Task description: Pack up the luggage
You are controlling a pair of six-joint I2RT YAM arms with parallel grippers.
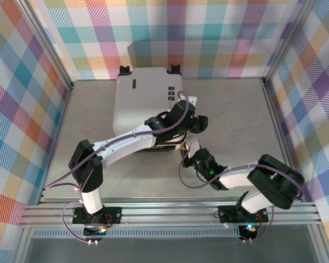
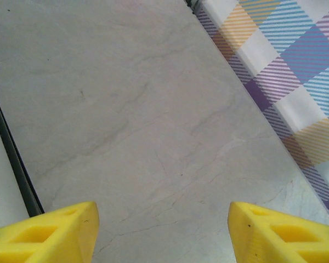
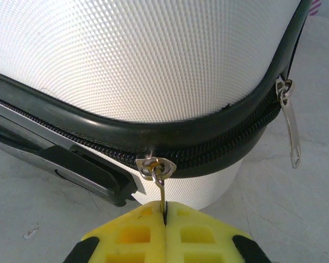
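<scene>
The luggage (image 1: pixel 145 104), a white hard-shell suitcase, lies closed at the table's middle back. In the right wrist view its textured shell (image 3: pixel 153 60) curves above the black zipper seam (image 3: pixel 219 139). My right gripper (image 3: pixel 164 212) is shut on the metal zipper pull (image 3: pixel 162 193), which hangs from its slider at the suitcase's near right corner (image 1: pixel 182 143). A second pull (image 3: pixel 291 129) dangles free further along the seam. My left gripper (image 2: pixel 163 222) is open over bare table beside the suitcase's right side (image 1: pixel 200 124), with nothing between its yellow fingers (image 2: pixel 55 233).
A black handle (image 3: pixel 77 161) sits under the seam on the suitcase's near side. Plaid walls (image 1: pixel 301 82) and metal frame rails enclose the grey table (image 1: pixel 236 115). The left arm (image 1: pixel 126 143) stretches across the suitcase's near edge.
</scene>
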